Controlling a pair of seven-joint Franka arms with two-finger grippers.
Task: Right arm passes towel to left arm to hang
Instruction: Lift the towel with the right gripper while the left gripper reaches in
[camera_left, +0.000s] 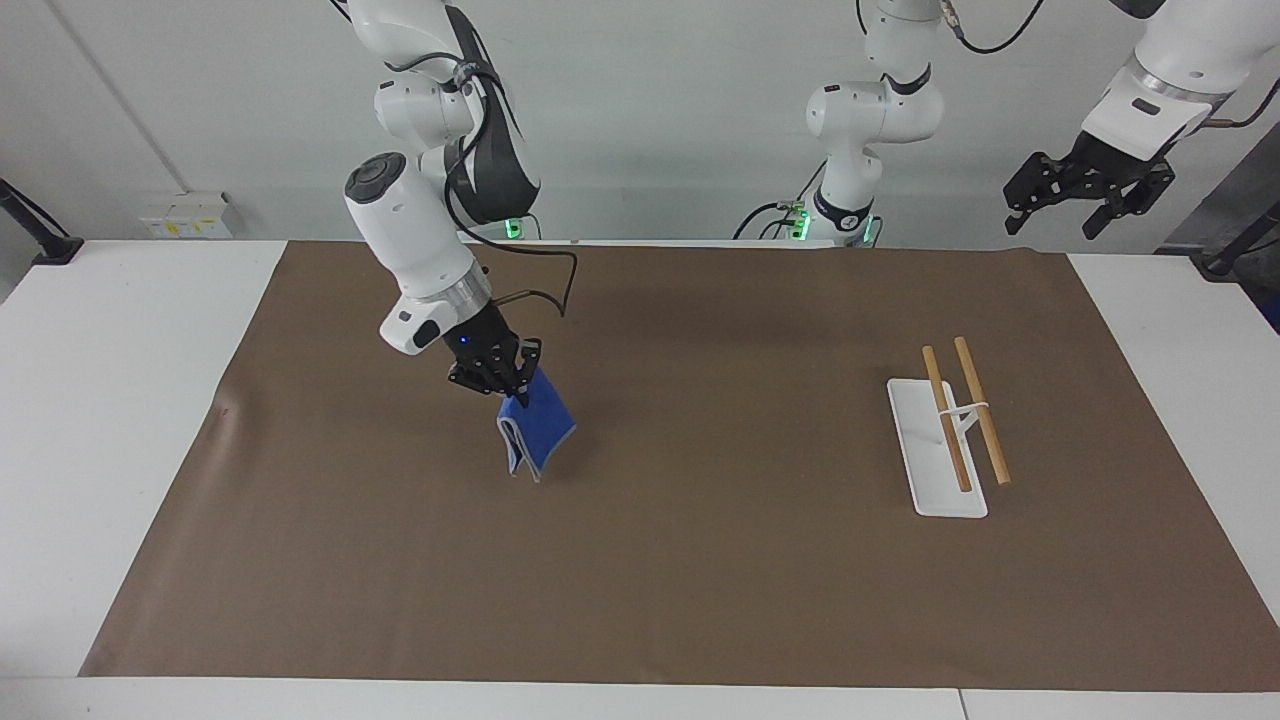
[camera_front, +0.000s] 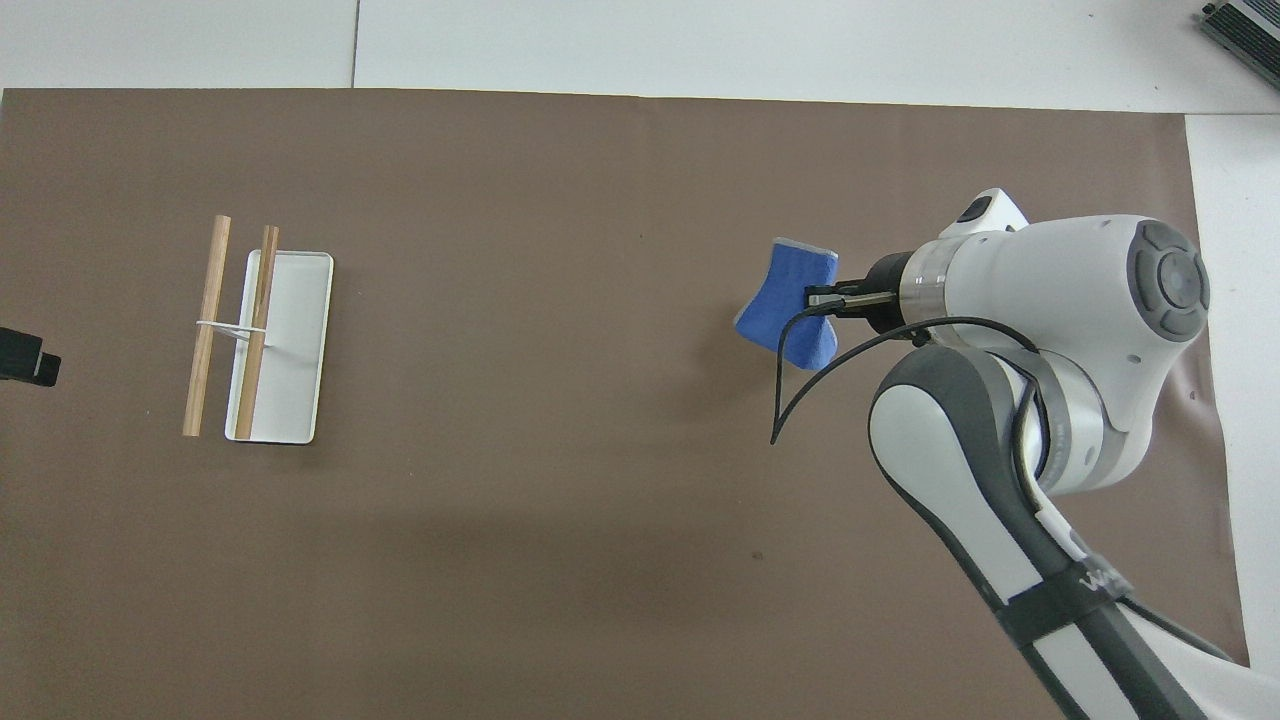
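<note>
The blue towel (camera_left: 535, 430) (camera_front: 788, 308) hangs folded in the air over the brown mat, toward the right arm's end of the table. My right gripper (camera_left: 503, 384) (camera_front: 822, 300) is shut on the towel's upper edge, and the cloth droops below it with its lower tip just above the mat. My left gripper (camera_left: 1088, 190) waits raised high over the left arm's end of the table, open with nothing in it. In the overhead view only a dark tip (camera_front: 25, 357) of it shows at the edge.
A white rack base (camera_left: 925, 455) (camera_front: 290, 345) with two wooden rods (camera_left: 962, 410) (camera_front: 230, 325) on a white post stands on the brown mat (camera_left: 700, 560) toward the left arm's end. A loose black cable (camera_left: 545, 280) hangs from the right wrist.
</note>
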